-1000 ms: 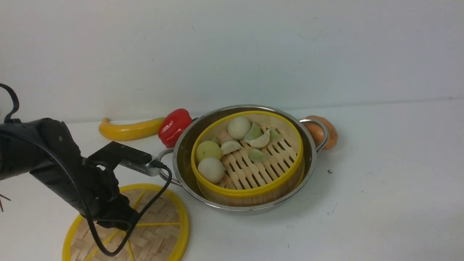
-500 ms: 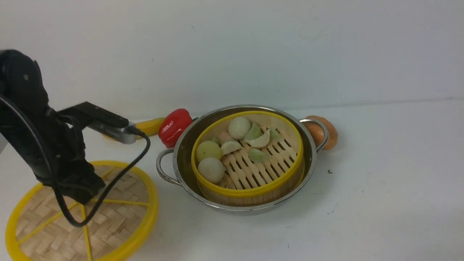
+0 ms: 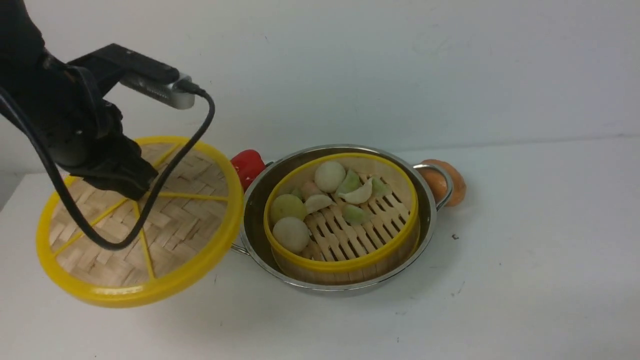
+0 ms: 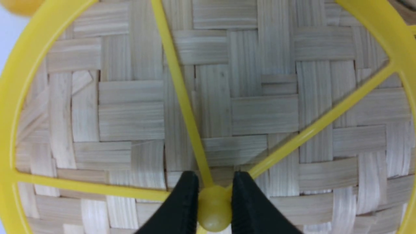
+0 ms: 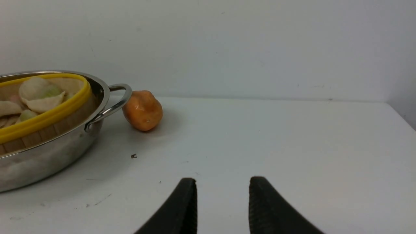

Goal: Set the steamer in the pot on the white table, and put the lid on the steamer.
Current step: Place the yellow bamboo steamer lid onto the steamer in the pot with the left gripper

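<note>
2 steps to weigh, 1 of them apparently done. Nearest, low over the white table (image 5: pixel 292 136): right gripper (image 5: pixel 222 187), fingers (image 5: pixel 185 208) apart, nothing between them, parked well clear of the pot on its left. Next, on the left and raised off the table: the lid (image 3: pixel 140 225), carried tilted, top face toward the front camera, right edge overlapping the pot's left handle (image 3: pixel 234 247) in the front view; cannot tell whether touching it or merely passing in front. Held by the left gripper (image 4: pixel 214 182), fingers (image 4: pixel 187 201) clamped on either side of the small yellow knob (image 4: pixel 214 211) at the hub where the spokes (image 4: pixel 182 97) meet. Farther back, middle of the table: the pot (image 3: pixel 320 287), with the steamer (image 3: pixel 345 265) seated inside, yellow rim a little above the steel rim, roughly centred, pale buns and dumplings (image 3: pixel 291 234) on the slatted floor, top uncovered. Behind, against the wall (image 3: pixel 400 75): a red pepper (image 3: pixel 248 165) partly hidden by the lid, and an orange rounded item (image 3: pixel 452 182) just beside the pot's right handle (image 3: pixel 442 175). So: steamer-in-pot judged complete; lid lifted and secured but not yet over the steamer. Left to do, by this reading: carry across to the right, level out, centre rim over rim, lower, release. Worth watching: tilt of the lid and closeness to the pot's edge, with a chance of catching the near rim and nudging the steamer.
</note>
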You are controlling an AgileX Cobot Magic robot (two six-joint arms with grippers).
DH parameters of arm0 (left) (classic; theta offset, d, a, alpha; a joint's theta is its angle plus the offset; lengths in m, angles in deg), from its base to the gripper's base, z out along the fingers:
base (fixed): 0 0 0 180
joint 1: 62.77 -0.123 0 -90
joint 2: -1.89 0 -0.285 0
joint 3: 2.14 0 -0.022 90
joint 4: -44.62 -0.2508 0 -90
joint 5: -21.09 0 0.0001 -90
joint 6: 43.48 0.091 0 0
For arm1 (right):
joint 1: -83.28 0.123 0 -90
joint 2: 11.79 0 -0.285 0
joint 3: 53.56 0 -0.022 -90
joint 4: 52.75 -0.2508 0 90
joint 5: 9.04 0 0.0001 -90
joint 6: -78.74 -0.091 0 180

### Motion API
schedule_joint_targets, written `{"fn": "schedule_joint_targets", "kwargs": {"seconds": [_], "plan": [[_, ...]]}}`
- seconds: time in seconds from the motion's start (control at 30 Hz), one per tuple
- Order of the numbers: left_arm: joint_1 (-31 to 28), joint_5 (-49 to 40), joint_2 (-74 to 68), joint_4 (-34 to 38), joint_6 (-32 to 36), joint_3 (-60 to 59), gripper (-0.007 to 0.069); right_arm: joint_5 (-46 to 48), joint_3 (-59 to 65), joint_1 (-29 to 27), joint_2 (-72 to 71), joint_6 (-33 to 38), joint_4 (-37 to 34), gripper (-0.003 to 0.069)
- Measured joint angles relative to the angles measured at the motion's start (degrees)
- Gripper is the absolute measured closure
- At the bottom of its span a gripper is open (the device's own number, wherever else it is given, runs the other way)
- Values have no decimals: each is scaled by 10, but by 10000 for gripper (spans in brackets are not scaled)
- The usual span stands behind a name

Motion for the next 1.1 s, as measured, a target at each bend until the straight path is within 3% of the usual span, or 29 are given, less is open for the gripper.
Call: {"fn": "schedule_joint_targets", "kwargs": {"seconds": [0.27, 0.7, 1.1], "plan": [[64, -1, -63, 2, 0, 57, 505, 0, 0, 0, 0, 0, 0, 412], [144, -2, -228, 17, 12, 308, 505, 0, 0, 0, 0, 0, 0, 411], [174, -2, -287, 40, 26, 326, 505, 0, 0, 0, 0, 0, 0, 411]]}}
